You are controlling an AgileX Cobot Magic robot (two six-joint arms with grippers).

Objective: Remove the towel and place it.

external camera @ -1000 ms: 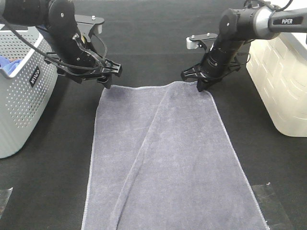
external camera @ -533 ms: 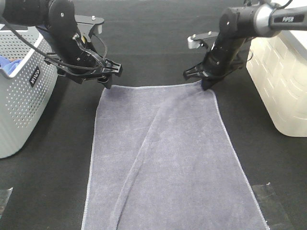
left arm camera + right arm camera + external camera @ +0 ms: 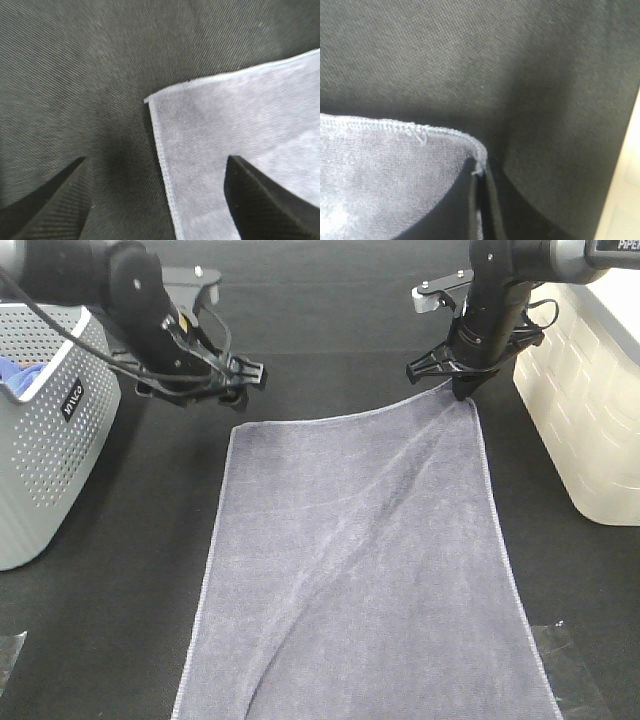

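- Towel (image 3: 350,570): it lies spread on the black table cover (image 3: 330,320), between the grey basket (image 3: 50,440) and the white bin (image 3: 590,410). Its near end runs out of the high view.
- Right gripper (image 3: 460,388): the jaws are closed on the towel's far right corner. In the wrist view the stitched hem runs in between the fingers.
- Change over the last second: the right gripper has travelled away from the camera and toward the white bin, taking the corner with it.
- Result: the far hem now slants, higher on the right side. The far end of the cloth has slid toward the right, and a diagonal ridge runs down from the held corner.
- Left gripper (image 3: 248,388): the jaws are wide and hold nothing. It has shifted along with the cloth and hovers just beyond the far left corner (image 3: 150,100), which lies flat and untouched.
- Reading: only one corner is being pulled, so the towel skews rather than lifts.
- Judgement: removal has barely started. The left jaws probably need to come down and close on their corner before an even lift is possible.
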